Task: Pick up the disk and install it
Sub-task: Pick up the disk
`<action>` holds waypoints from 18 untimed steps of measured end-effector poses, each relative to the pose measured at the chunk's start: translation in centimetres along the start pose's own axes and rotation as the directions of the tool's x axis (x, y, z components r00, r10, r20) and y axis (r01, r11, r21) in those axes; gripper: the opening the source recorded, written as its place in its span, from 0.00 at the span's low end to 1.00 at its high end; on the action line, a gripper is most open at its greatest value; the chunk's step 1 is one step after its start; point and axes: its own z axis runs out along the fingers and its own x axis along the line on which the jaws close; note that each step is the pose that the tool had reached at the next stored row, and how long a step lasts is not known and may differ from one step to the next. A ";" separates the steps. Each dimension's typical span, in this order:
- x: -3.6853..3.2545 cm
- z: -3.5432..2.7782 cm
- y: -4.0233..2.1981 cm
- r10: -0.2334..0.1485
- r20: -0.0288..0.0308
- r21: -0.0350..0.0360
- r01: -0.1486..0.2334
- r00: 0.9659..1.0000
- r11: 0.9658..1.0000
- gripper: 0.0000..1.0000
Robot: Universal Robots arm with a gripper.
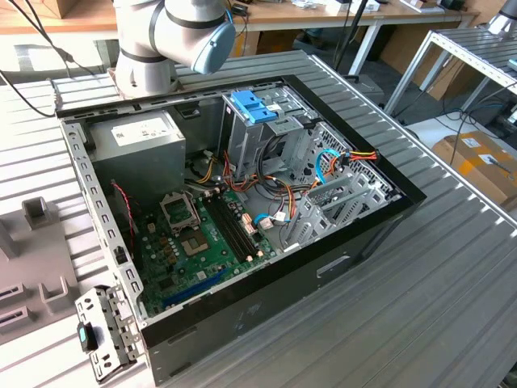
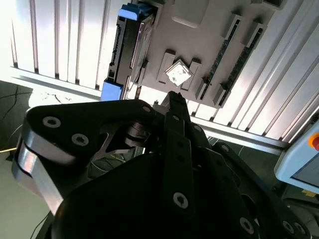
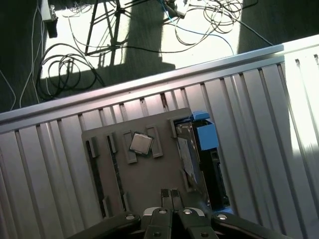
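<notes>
**Gripper closed and empty over the fixture plate; disk on edge at the plate's side**

In the second wrist view, the gripper (image 2: 175, 98) is seen closest to the lens, its black links and body set in front of everything else. Its fingers are pressed together and nothing is clamped between them. Beyond the fingertips, a grey fixture plate (image 2: 209, 35) is laid on the ribbed metal table (image 2: 55, 40). A square processor chip (image 2: 178, 73) is seated between two ridges of the plate, in line with the fingertips. The disk (image 2: 127, 50), dark-bodied with bright blue rails, is held on edge at one side of the plate, apart from the gripper.

In the first wrist view, the gripper (image 3: 170, 191) is shown with its two fingers side by side and touching, over the near edge of the fixture plate (image 3: 149, 179). The disk (image 3: 199, 157) is stood in the slot along the plate's side, near the fingertips but not touched by them. The processor chip (image 3: 141, 143) is set further in on the plate. Cables (image 3: 65, 74) are spread on the floor beyond the table's edge.

In the exterior view, an open computer case (image 1: 266, 303) is laid across the middle of the frame. A green motherboard (image 1: 194, 242) is seen at lower centre inside it, a grey power supply (image 1: 137, 141) at the upper left and a pale blue tray (image 1: 252, 105) at upper centre. The robot arm (image 1: 174, 32) is cut off by the top edge. A metal bracket (image 1: 101, 335) is placed in the lower left corner, just beside the case.
</notes>
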 end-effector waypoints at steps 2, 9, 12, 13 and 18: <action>0.00 0.00 0.00 -0.009 0.000 0.000 0.009 1.000 1.000 0.11; 0.00 0.00 0.00 -0.044 -0.002 -0.001 0.044 0.999 0.999 0.11; 0.00 0.00 0.00 -0.064 -0.003 -0.002 0.064 0.998 0.998 0.11; 0.00 0.00 0.00 -0.070 -0.003 -0.002 0.070 0.998 0.998 0.11; 0.00 0.00 0.00 -0.102 -0.004 -0.003 0.102 0.995 0.995 0.11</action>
